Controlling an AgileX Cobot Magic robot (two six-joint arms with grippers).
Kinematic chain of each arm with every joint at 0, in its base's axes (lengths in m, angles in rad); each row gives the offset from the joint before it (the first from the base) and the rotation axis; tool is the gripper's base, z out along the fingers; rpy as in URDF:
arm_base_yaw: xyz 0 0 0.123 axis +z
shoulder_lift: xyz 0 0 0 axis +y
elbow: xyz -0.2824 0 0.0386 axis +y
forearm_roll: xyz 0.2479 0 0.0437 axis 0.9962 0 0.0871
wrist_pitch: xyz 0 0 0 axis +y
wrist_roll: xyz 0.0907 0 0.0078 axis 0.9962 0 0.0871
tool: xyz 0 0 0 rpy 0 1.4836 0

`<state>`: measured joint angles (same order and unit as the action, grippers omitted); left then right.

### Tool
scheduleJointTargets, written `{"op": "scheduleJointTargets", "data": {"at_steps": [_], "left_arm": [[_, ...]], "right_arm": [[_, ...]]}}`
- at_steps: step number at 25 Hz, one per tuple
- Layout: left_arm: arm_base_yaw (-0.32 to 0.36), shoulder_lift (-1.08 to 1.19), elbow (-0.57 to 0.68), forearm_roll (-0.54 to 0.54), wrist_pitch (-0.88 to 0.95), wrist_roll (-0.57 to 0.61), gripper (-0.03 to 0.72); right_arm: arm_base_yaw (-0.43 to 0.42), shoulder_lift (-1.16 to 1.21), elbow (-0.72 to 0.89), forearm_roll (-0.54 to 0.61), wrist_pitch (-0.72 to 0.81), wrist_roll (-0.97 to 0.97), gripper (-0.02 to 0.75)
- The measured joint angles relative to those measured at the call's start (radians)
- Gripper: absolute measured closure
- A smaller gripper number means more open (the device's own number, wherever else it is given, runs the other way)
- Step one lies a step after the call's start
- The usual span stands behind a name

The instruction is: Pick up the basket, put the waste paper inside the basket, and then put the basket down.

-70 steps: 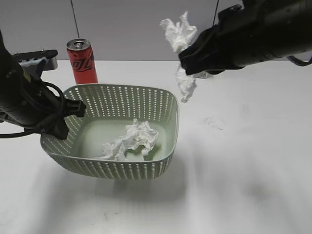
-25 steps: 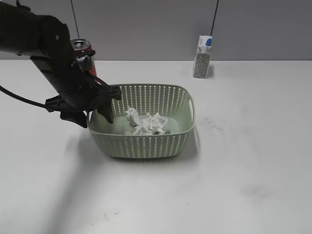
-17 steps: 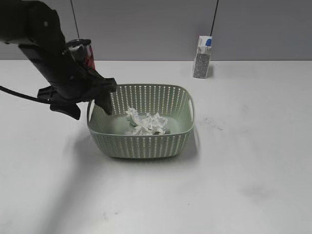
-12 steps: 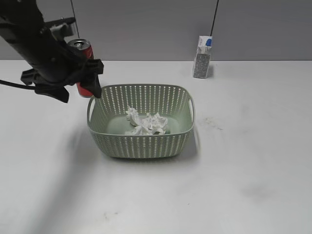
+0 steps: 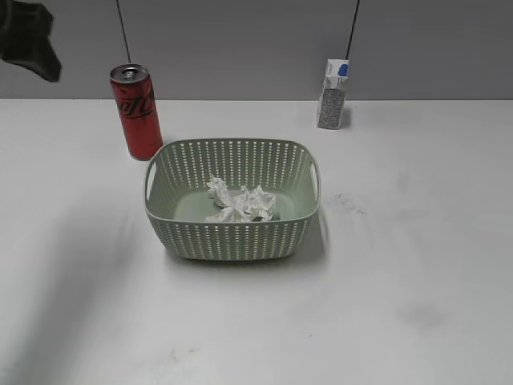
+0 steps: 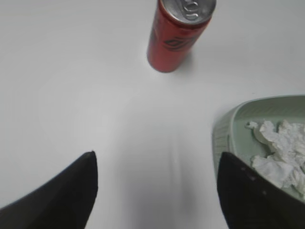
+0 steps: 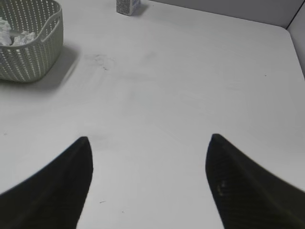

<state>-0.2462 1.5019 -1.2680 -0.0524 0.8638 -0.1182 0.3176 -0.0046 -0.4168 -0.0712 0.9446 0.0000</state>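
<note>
The pale sage-green basket [image 5: 232, 200] stands on the white table at the middle of the exterior view, with the white waste paper [image 5: 240, 203] wads lying inside it. In the left wrist view the basket's corner [image 6: 224, 138] and the waste paper [image 6: 281, 152] show at the right. My left gripper [image 6: 155, 164] is open and empty, high above the table left of the basket; only a dark part of it [image 5: 30, 40] shows at the exterior view's top left. My right gripper [image 7: 148, 143] is open and empty over bare table, with the basket [image 7: 28, 47] far to its left.
A red drink can [image 5: 136, 111] stands behind the basket's left end, and also shows in the left wrist view [image 6: 178, 33]. A white-grey carton with a blue cap [image 5: 333, 94] stands at the back right, its base in the right wrist view [image 7: 127, 5].
The right arm dropped its paper and withdrew. The basket was set down on the table. My left gripper let go of its left rim and rose away up and left, out of the scene.
</note>
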Motion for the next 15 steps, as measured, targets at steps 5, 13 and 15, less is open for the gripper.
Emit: {"op": "scheduleJointTargets", "data": {"at_steps": [5,13,15], "left_arm": [[0.076,-0.170,0.000,0.114,0.112,0.044,0.095],[0.119,-0.452,0.120,0.164,0.172,0.066,0.099],[0.119,-0.535,0.190,0.140,0.170,0.068,0.099]], "right_arm": [[-0.014,0.000,0.000,0.006,0.000,0.000,0.178],[-0.207,0.000,0.000,0.009,0.000,0.000,0.178],[-0.217,0.000,0.000,0.009,0.000,0.000,0.178]]}}
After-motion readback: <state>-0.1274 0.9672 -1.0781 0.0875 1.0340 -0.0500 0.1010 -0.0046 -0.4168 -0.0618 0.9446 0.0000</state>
